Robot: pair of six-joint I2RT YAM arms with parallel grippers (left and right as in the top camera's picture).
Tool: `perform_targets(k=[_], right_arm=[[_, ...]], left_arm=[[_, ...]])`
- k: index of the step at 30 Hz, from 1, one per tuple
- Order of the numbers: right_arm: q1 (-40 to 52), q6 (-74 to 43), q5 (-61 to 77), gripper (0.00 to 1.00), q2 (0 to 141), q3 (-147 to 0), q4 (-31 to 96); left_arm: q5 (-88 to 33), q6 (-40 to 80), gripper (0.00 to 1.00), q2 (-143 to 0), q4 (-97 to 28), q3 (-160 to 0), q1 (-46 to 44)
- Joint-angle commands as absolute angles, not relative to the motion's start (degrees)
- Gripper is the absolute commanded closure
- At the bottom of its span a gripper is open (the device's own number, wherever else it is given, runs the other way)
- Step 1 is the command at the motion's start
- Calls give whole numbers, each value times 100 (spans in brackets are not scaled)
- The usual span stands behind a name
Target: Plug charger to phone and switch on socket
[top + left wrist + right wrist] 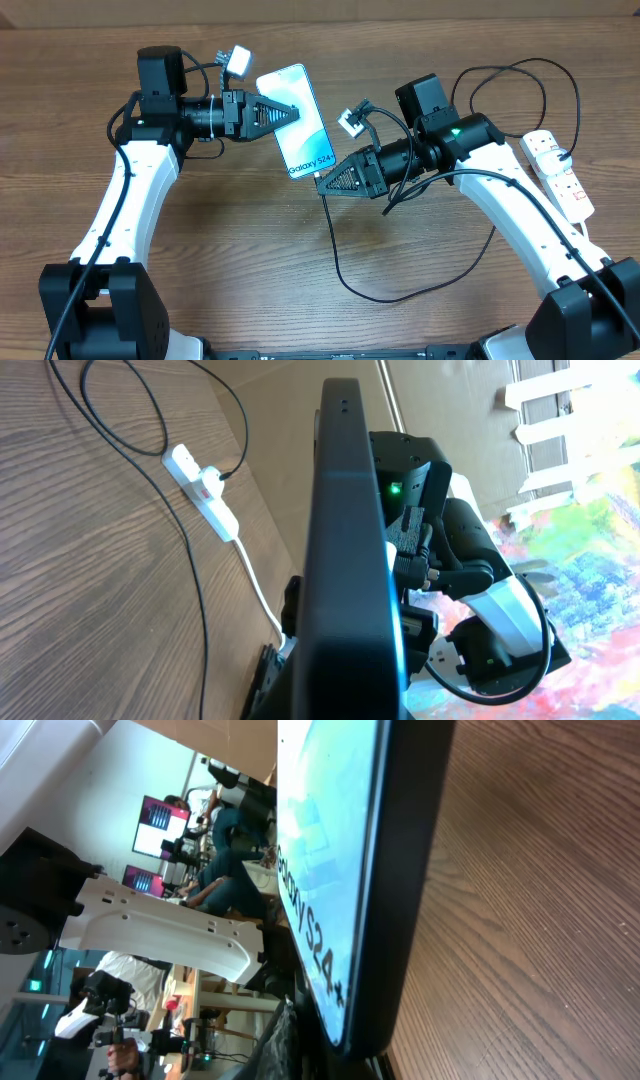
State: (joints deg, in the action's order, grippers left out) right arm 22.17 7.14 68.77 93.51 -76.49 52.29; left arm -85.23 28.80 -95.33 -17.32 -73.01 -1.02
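The phone [300, 125] is held off the table, its screen up and its "Galaxy S24" end toward the right arm. My left gripper [292, 112] is shut on its long edge from the left. In the left wrist view the phone [350, 560] fills the jaws edge-on. My right gripper [322, 184] is shut right at the phone's lower end. The charger's thin black cable [340, 270] runs out from that gripper's tip, while the connector itself barely shows. Close up in the right wrist view, the phone [400, 870] ends right at the jaws. The white socket [560, 172] lies at the far right.
The charger cable loops across the table's front middle, then up behind the right arm toward the socket [205, 488]. There a white plug [226, 475] sits in it. The strip's thick white cord [258, 585] trails toward the right arm's base.
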Motion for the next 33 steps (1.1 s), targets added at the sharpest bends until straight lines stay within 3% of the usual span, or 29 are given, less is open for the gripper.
perform_targets(k=[1,33], right_arm=[[2252,740,6910,96,9358,-7655,5212],[2318,600,6877,96,9358,-7653,5146]], left_arm=[[-8637,2985,96,-9448,-1702,-7387,-86],[-8838,2930,96,-9448,-1334,-7387,-78]])
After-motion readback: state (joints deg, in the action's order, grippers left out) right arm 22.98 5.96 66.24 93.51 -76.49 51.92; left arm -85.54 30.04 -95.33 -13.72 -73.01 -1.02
